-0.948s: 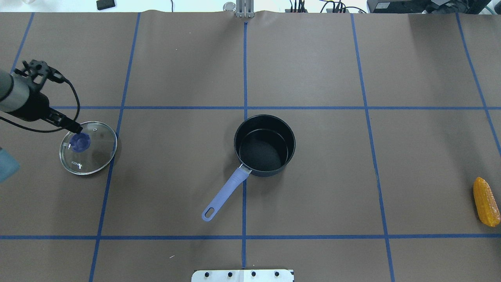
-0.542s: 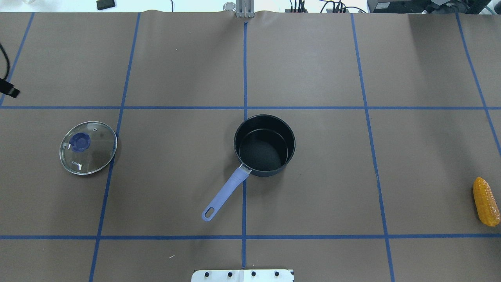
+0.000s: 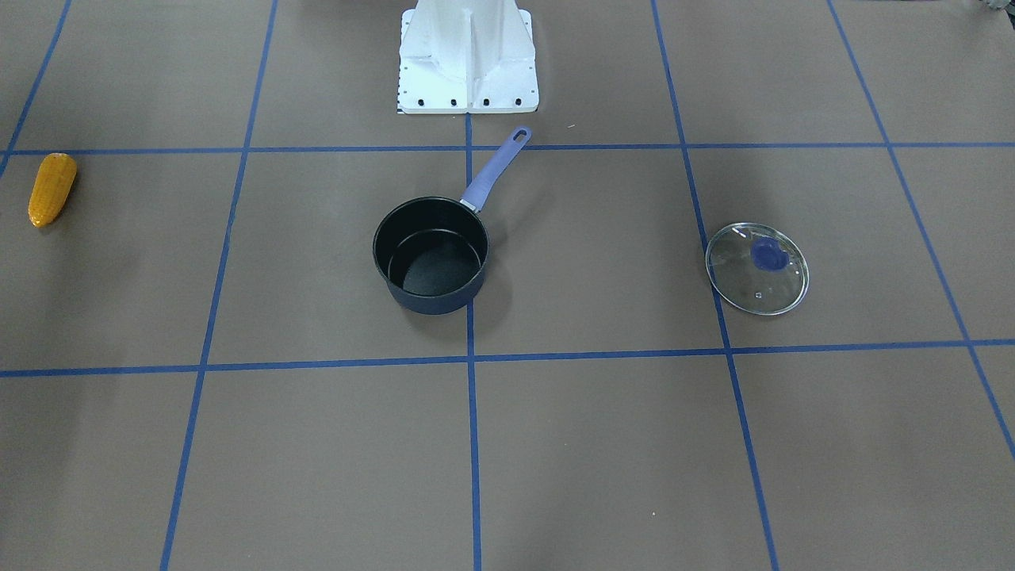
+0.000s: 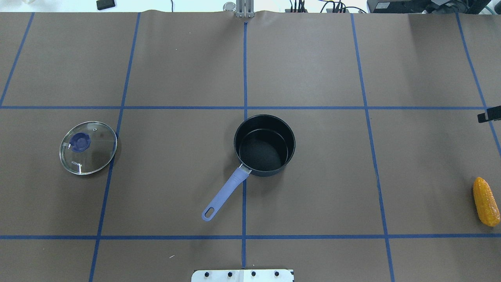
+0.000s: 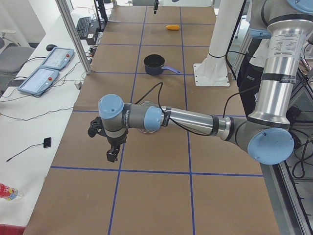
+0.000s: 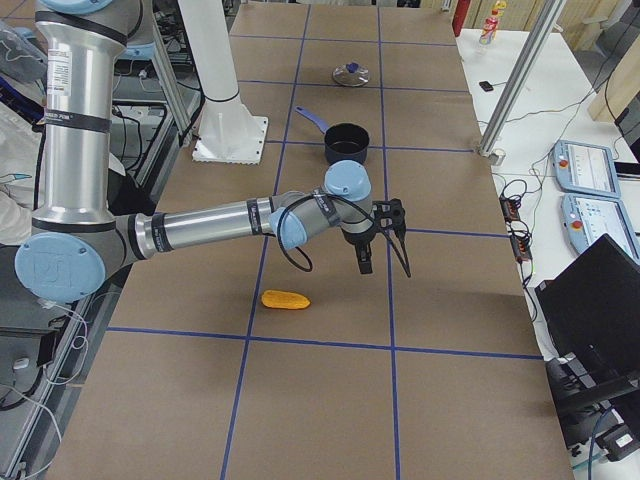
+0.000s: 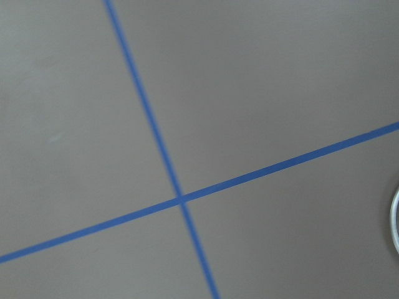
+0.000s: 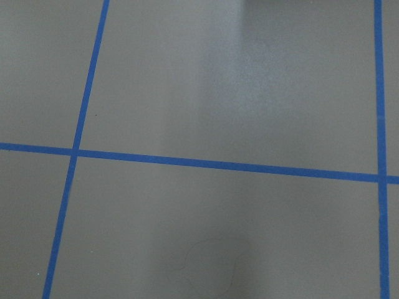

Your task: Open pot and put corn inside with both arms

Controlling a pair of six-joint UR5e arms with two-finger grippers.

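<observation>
The dark navy pot stands open and empty mid-table, its lavender handle pointing toward the robot's base. It also shows in the front view. The yellow-orange corn lies at the table's far right edge, and in the right side view it is near my right arm. A black piece of my right gripper shows at the right edge, above and beyond the corn; I cannot tell if it is open. My left gripper hangs over the table's left end, seen only from the side, state unclear.
The glass lid with a blue knob lies flat on the table at the left, apart from the pot. Its rim shows at the right edge of the left wrist view. The white mounting base stands behind the pot's handle.
My left gripper has pulled away from the lid's knob and left the overhead view to the left. The lid stays flat. A piece of my right gripper has come in at the right edge.
</observation>
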